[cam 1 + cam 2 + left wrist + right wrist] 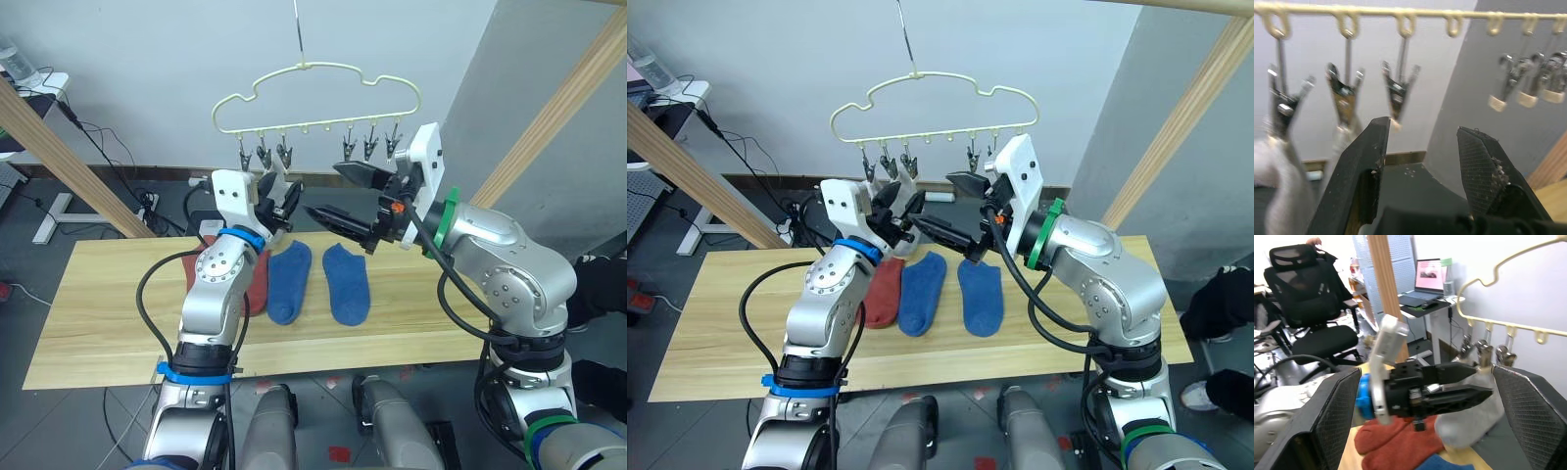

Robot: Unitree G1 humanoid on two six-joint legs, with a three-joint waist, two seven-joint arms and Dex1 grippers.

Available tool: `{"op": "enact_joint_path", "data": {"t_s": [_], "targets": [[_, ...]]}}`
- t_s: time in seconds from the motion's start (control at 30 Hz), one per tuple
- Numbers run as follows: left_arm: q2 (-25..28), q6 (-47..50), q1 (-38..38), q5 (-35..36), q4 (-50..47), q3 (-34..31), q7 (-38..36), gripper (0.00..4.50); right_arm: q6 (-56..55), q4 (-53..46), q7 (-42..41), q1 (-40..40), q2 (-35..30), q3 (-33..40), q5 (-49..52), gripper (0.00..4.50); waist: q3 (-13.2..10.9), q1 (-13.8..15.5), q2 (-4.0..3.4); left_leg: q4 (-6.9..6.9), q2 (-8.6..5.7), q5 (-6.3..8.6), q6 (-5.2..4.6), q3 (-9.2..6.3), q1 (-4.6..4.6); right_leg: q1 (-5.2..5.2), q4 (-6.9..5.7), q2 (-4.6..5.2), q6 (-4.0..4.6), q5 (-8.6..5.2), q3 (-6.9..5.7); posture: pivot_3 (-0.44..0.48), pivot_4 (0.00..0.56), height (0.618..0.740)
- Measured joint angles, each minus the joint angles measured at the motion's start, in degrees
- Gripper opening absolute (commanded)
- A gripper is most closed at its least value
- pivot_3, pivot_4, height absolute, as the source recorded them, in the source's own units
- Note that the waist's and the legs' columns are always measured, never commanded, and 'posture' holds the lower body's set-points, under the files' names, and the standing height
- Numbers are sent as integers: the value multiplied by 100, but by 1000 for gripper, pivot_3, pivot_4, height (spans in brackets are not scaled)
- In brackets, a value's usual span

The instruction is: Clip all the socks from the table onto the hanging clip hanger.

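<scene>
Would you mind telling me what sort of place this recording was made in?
Probably an office or lab set up for robot trials: a black office chair, a desk with a laptop, and loose cables on the floor behind the table.

Office-lab (desk chair (1308,289), laptop (1429,276), floor cables (113,162)).

Silver arms, black fingers (1361,181), cables

I saw a black office chair (1312,298), an open laptop (1426,279), and slanted wooden poles (69,162).
</scene>
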State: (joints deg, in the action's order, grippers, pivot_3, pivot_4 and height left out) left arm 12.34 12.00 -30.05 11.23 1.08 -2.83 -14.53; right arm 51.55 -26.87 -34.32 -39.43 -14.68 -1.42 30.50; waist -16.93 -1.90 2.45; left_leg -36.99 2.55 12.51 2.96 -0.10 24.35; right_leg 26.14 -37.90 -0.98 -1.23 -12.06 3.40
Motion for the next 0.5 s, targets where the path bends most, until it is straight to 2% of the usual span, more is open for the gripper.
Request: {"op": "enact_joint_path", "data": {"t_s": [0.5], "targets": [[-46,-510,-509,-96,902,-6,-64,2380,-5,-3,230,-216,16,15,261,4500,0,-10,0,1,1,0,0,-1,1,0,1,-1,0,0,-3,-57,277,740]]}}
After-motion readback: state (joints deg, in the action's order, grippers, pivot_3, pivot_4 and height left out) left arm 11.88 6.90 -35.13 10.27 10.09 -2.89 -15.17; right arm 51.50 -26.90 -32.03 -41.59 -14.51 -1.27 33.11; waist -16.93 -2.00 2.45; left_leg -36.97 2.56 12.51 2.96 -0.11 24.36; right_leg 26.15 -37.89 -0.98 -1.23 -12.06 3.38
